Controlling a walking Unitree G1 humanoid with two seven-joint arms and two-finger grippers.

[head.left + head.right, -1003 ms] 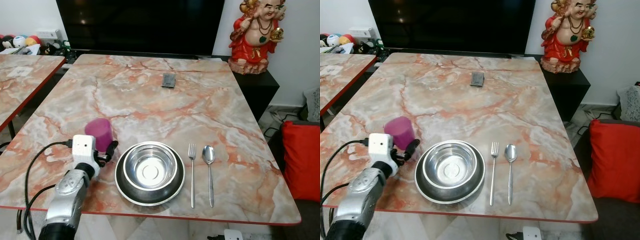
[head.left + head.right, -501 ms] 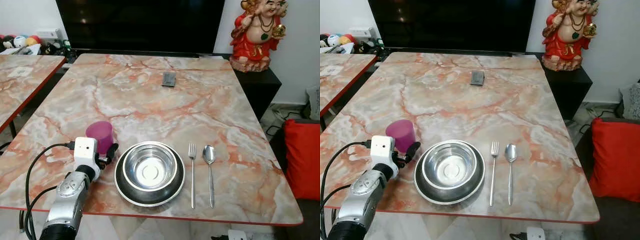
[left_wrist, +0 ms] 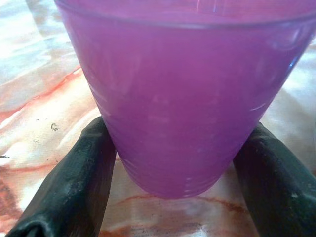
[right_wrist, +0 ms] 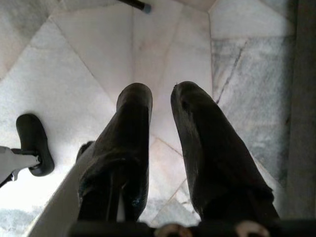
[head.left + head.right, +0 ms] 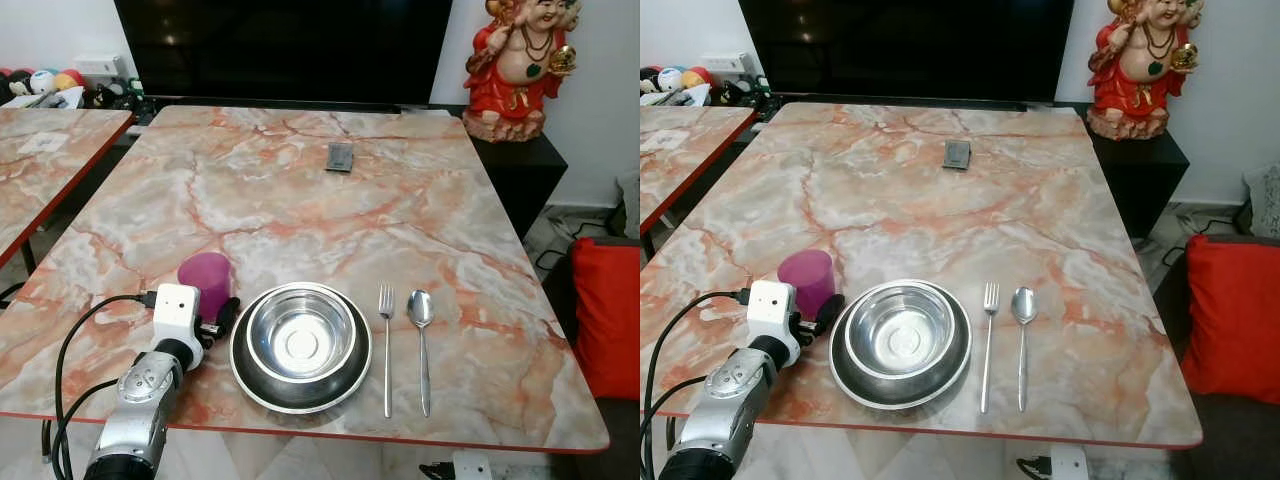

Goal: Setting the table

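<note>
We are placing the cup [image 5: 205,278] on the table [image 5: 330,210], just left of the bowl [image 5: 300,340]. Our left gripper [image 3: 173,163] has its fingers against both sides of it. Next we judge they must spread and withdraw. Our right gripper [image 4: 160,148] hangs idle, fingers slightly parted, empty.

I see a red figurine [image 5: 522,62] beyond my table's far corner; a dark screen [image 5: 285,48]; a red cushion [image 5: 610,312] beside it.
</note>
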